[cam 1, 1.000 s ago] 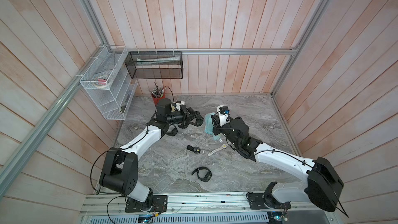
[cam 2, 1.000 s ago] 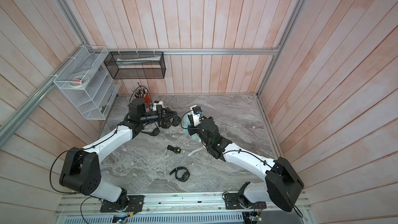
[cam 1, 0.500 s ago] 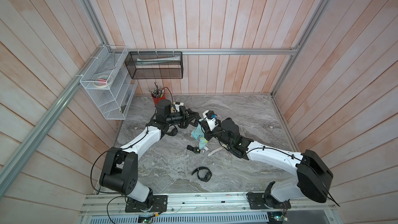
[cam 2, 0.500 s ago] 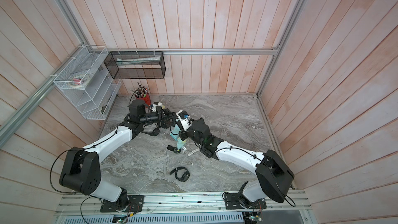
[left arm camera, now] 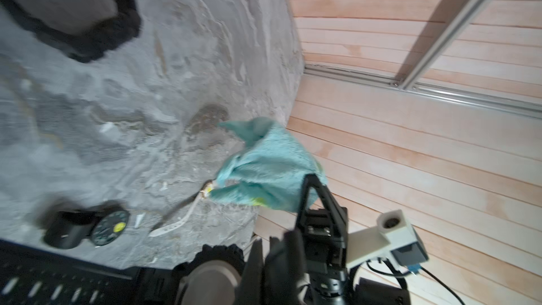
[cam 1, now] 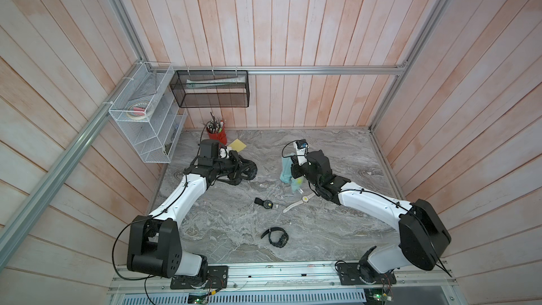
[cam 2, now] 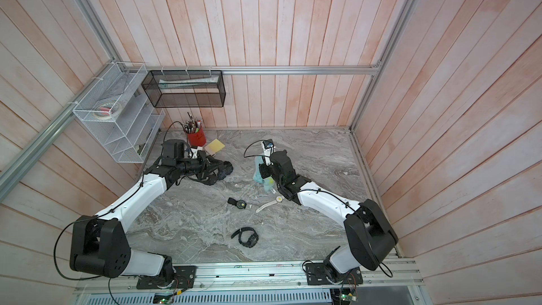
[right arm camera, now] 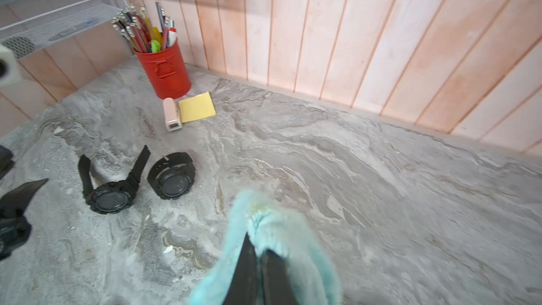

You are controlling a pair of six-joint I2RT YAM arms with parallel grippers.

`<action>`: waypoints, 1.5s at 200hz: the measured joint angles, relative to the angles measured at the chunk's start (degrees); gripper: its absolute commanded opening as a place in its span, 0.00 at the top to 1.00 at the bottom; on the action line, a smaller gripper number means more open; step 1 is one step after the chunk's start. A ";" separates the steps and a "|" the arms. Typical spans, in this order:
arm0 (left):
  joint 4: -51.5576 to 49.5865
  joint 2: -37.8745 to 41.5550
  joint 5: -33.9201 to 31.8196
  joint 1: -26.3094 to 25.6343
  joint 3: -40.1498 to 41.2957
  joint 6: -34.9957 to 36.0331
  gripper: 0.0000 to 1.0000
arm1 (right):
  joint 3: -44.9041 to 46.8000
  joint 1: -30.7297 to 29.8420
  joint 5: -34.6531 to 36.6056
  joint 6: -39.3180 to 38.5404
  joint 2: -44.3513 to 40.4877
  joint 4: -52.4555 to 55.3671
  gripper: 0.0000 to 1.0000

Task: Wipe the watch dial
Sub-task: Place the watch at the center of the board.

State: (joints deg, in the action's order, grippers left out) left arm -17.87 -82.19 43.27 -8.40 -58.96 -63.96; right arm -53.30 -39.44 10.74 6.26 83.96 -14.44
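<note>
The white-strapped watch (cam 1: 298, 202) lies flat on the marble table (cam 1: 337, 154), its pale, yellow-centred dial (cam 1: 305, 198) just under the hanging turquoise cloth (cam 1: 285, 171) that the right gripper (right arm camera: 257, 247) pinches tight. The left wrist view has the cloth's corner overlapping the dial (both top views show it uncovered). The right wrist view misses this watch and shows two black watches (right arm camera: 108, 198) near the left gripper (left arm camera: 265, 250), its jaws closed.

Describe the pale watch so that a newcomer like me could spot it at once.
On the grey marble table, look to the robot's right arm, which holds up a turquoise cloth. Near the cloth's dangling end, on the robot's side of it, the pale watch lies flat. It alone has a white strap and light dial; its neighbours are all black.
</note>
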 measured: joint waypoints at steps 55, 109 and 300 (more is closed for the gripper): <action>-13.22 -3.93 -4.13 1.75 2.27 8.92 1.00 | 1.64 1.36 0.85 -0.76 -5.35 -0.15 1.00; -18.45 -13.18 -8.44 1.88 2.16 14.12 1.00 | 4.20 1.97 0.81 -0.74 -6.10 0.00 1.00; -25.22 -10.47 -23.26 1.99 -2.43 15.69 0.22 | 5.55 2.84 0.28 -0.48 -12.35 3.21 1.00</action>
State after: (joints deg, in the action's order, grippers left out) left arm -43.09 -92.66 20.01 -6.42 -61.39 -48.27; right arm -47.75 -36.60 11.03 5.78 71.61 -11.22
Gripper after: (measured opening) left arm 0.773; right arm 0.053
